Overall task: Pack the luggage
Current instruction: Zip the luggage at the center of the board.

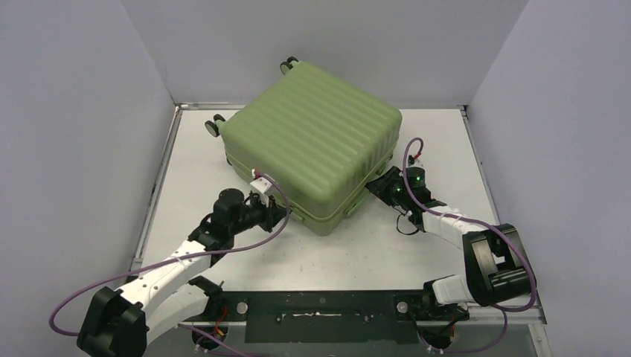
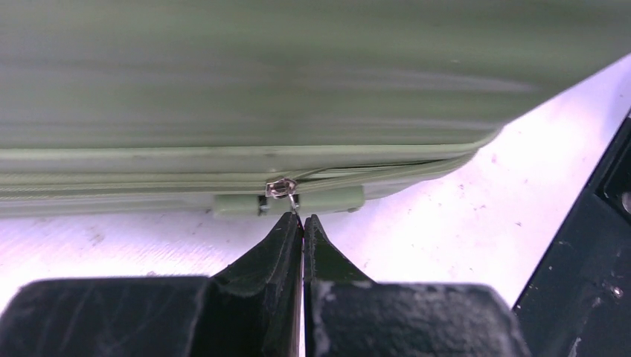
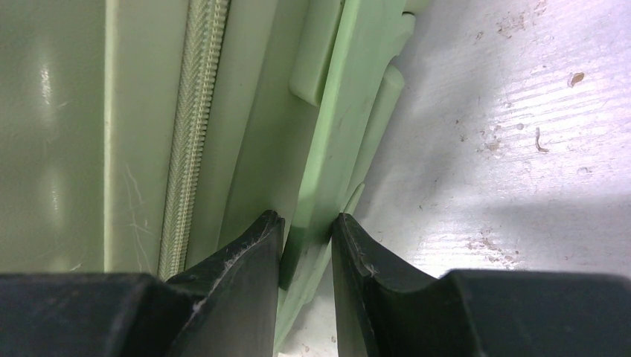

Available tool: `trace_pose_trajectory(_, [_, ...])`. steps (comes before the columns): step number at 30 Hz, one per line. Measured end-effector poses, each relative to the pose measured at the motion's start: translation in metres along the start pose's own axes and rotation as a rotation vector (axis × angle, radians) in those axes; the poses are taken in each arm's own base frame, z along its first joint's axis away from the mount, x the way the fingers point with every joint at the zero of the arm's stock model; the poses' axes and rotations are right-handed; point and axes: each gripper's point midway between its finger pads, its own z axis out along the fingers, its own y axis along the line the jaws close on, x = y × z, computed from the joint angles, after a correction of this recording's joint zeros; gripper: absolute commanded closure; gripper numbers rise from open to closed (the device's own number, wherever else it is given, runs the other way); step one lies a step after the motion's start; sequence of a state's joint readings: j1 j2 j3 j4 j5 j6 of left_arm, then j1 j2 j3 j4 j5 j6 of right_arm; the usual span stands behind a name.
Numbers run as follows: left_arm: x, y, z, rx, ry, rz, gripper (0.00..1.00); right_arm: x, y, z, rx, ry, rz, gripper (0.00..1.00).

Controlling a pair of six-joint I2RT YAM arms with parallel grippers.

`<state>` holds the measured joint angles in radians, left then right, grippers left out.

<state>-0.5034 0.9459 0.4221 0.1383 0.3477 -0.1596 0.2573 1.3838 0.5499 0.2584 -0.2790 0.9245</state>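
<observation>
The luggage (image 1: pixel 316 141) lies flat and closed on the tabletop (image 1: pixel 417 253), ribbed shell up, its wheels on the far side. At the luggage's near-left side the left pincer (image 2: pixel 303 219) is pressed fully together, nipping the thin metal zip pull (image 2: pixel 295 209) that hangs from the slider (image 2: pixel 280 187) on the seam. At its near-right side the right pincer (image 3: pixel 306 223) is partly closed, its tips clamped either side of the green side handle of the luggage.

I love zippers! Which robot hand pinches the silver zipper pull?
The left gripper, shut on the zipper pull; the right gripper clamps the luggage's side handle.
</observation>
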Motion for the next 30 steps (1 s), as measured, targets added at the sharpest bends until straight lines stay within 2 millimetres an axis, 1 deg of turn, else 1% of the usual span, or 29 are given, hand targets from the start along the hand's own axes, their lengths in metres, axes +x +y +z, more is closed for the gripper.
trace_pose_trajectory(3, [0.002, -0.012, 0.001, 0.027, 0.012, 0.027, 1.0, 0.0, -0.001, 0.0, 0.005, -0.008, 0.007, 1.0])
trace_pose_trajectory(9, [0.007, -0.046, 0.004, 0.082, 0.044, 0.094, 1.0, 0.0, -0.001, -0.002, 0.012, -0.026, 0.023, 1.0])
trace_pose_trajectory(16, [0.015, -0.07, 0.006, 0.107, 0.055, 0.14, 1.0, 0.006, 0.0, -0.005, 0.015, -0.032, 0.04, 1.0])
trace_pose_trajectory(24, [0.025, -0.097, 0.014, 0.14, 0.063, 0.181, 1.0, 0.008, -0.001, -0.007, 0.015, -0.053, 0.077, 1.0])
trace_pose_trajectory(25, [0.028, -0.103, 0.014, 0.165, 0.069, 0.181, 1.0, 0.009, -0.001, -0.007, 0.015, -0.055, 0.08, 1.0])
trace_pose_trajectory(26, [0.033, -0.117, 0.013, 0.211, 0.08, 0.186, 1.0, 0.011, 0.0, -0.008, 0.014, -0.054, 0.082, 1.0])
trace_pose_trajectory(28, [0.04, -0.134, 0.012, 0.271, 0.096, 0.194, 1.0, 0.013, 0.001, -0.009, 0.013, -0.053, 0.084, 1.0])
trace_pose_trajectory(30, [0.046, -0.146, 0.012, 0.31, 0.105, 0.199, 1.0, 0.016, 0.003, -0.009, 0.013, -0.053, 0.086, 1.0])
